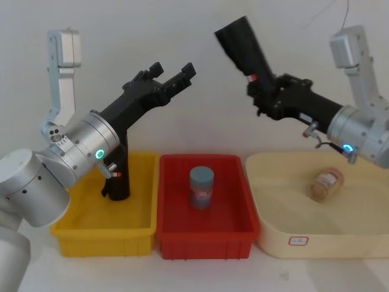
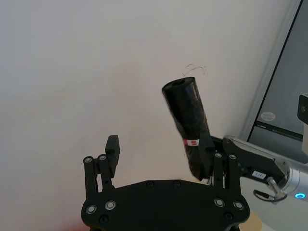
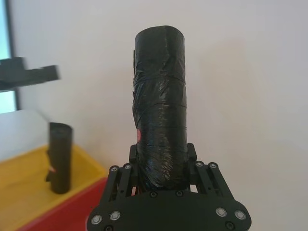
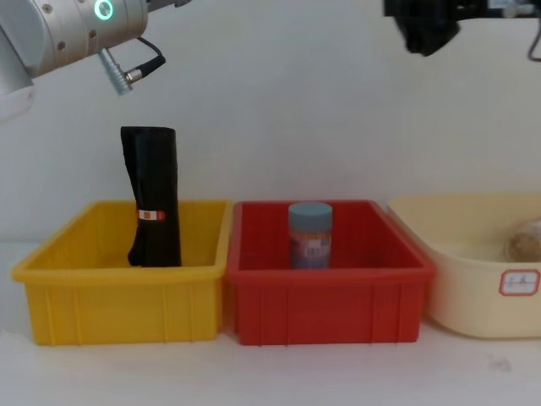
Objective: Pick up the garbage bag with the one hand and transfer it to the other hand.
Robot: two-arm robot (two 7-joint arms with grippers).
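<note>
Garbage bag [image 1: 242,45] aloft, clamped at its lower end in the right gripper [image 1: 262,91]; left gripper [image 1: 171,76] gapes apart nearby (handover seemingly done); next move likely needs carrying the roll off to the right and releasing it.

Black garbage bag [image 1: 243,47] roll, tilted, aloft.

Plain white wall [image 1: 152,30] behind white tabletop [image 4: 254,372]
</note>
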